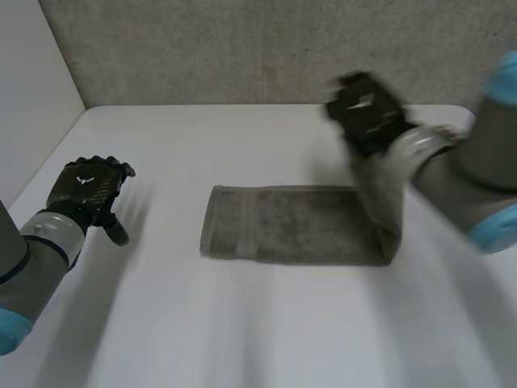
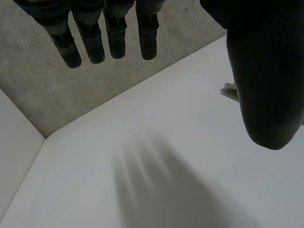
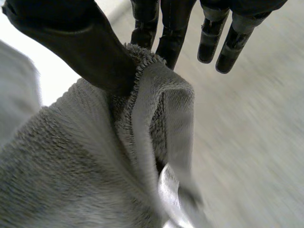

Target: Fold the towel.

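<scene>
A plain white desk (image 1: 266, 323) takes up most of the space in front of me, its top smooth and matte, with a rounded corner at the far right. Straight behind it stands a rough grey wall (image 1: 242, 48) with a mottled, concrete-like surface, and the desk's far edge runs right up against the foot of that wall. Along the left a smooth white side panel (image 1: 32, 81) rises from the desk's edge and meets the grey wall in a straight upright corner, and the light over everything is soft and fairly even.
</scene>
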Controlling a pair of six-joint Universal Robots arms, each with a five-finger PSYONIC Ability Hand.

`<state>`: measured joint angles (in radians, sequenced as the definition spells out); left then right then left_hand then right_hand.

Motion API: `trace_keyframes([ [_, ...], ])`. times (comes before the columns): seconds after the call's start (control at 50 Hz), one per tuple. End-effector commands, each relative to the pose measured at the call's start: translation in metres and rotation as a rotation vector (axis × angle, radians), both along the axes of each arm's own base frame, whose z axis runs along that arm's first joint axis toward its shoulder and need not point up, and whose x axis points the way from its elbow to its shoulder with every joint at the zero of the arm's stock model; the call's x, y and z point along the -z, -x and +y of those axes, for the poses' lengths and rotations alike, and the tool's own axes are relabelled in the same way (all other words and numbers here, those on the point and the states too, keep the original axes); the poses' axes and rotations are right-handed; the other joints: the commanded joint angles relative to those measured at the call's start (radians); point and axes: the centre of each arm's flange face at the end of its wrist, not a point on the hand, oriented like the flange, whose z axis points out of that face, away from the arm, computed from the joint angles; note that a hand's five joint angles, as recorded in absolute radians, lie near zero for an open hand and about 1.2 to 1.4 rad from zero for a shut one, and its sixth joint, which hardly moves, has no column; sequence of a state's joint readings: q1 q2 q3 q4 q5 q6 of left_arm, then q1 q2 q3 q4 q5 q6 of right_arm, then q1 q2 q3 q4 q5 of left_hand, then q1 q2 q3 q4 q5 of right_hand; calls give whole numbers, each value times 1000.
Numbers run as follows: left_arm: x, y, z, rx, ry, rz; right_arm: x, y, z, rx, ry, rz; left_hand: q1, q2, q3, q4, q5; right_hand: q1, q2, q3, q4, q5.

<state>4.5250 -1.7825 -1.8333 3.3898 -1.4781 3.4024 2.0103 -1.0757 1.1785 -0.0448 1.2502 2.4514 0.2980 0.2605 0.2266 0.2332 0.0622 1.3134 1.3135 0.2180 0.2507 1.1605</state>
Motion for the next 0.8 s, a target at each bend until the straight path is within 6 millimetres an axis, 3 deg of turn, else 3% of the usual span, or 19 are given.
trace_keyframes([
  [0.02, 1, 0, 0, -1, -3, -1, 62, -96, 69, -231, -50, 48, -102, -65, -52, -59, -41, 83, 83, -44, -76, 61],
  [0.04, 0, 1, 0, 2, 0, 0, 63, -96, 69, -232, -50, 49, -102, -65, -52, -59, -41, 83, 83, -44, -76, 61],
  [0.1, -1, 3, 0, 8, 5, 1, 93, -114, 82, -272, -82, 79, -102, -65, -52, -59, -41, 83, 83, -44, -76, 61],
  [0.12, -1, 3, -1, 10, 8, 1, 103, -117, 84, -266, -94, 91, -102, -65, -52, -59, -41, -477, -477, -44, -76, -499],
  [0.14, -1, 3, -1, 10, 8, 1, 103, -117, 84, -266, -94, 91, -102, -65, -52, -59, -41, -483, -483, -44, -76, -504],
  [0.16, -3, 4, -2, 10, 13, 2, 111, -115, 83, -245, -109, 103, -102, -65, -52, -59, -41, -1139, -1139, -44, -76, -1161],
  [0.24, -10, 8, -7, 17, 41, 9, 108, -105, 81, -186, -126, 103, -102, -65, -52, -59, -41, -1139, -1139, -44, -76, -1161],
  [0.28, -14, 12, -8, 28, 57, 14, 97, -100, 82, -170, -123, 78, -102, -65, -52, -59, -41, -1139, -1139, -44, -76, -1161],
  [0.32, -20, 26, -8, 67, 80, 22, 70, -82, 82, -134, -144, 6, -102, -65, -52, -59, -41, -1139, -1139, -44, -76, -1161],
  [0.34, -20, 26, -8, 67, 80, 22, 70, -82, 82, -134, -144, 5, -102, -65, -52, -59, -41, -1139, -1139, -44, -76, -1161],
  [0.38, -27, 42, -5, 112, 108, 30, 49, -47, 64, -40, -193, -78, -102, -65, -52, -59, -41, -1139, -1139, -44, -76, -1161],
  [0.4, -27, 42, -5, 112, 108, 30, 49, -47, 64, -40, -194, -78, -102, -65, -52, -59, -41, -1139, -1139, -44, -76, -1161],
  [0.44, -30, 51, -2, 136, 119, 37, 42, -12, 51, 52, -246, -138, -102, -65, -52, -59, -41, -1139, -1139, -44, -76, -1161],
  [0.5, -34, 68, 6, 186, 131, 57, 43, 2, 49, 84, -276, -152, -102, -65, -52, -59, -41, -1139, -1139, -44, -76, -1161],
  [0.54, -32, 84, 12, 230, 124, 80, 53, 29, 48, 129, -336, -148, -99, -62, -52, -59, -38, -1139, -1139, -44, -76, -1161],
  [0.56, -32, 84, 12, 230, 124, 81, 53, 29, 48, 129, -337, -148, -99, -62, -52, -59, -38, -1139, -1139, -44, -76, -1161],
  [0.6, -30, 91, 15, 249, 116, 87, 66, 53, 45, 152, -387, -143, -102, -65, -52, -59, -41, -1139, -1139, -44, -76, -1161],
  [0.7, -12, 112, 26, 306, 75, 78, 89, 74, 45, 139, -479, -146, -96, -59, -52, -59, -35, -1073, -1073, -44, -76, -1095],
  [0.8, 4, 111, 23, 270, 41, 55, 99, 80, 44, 117, -497, -157, -96, -59, -52, -59, -35, -929, -929, -44, -76, -951],
])
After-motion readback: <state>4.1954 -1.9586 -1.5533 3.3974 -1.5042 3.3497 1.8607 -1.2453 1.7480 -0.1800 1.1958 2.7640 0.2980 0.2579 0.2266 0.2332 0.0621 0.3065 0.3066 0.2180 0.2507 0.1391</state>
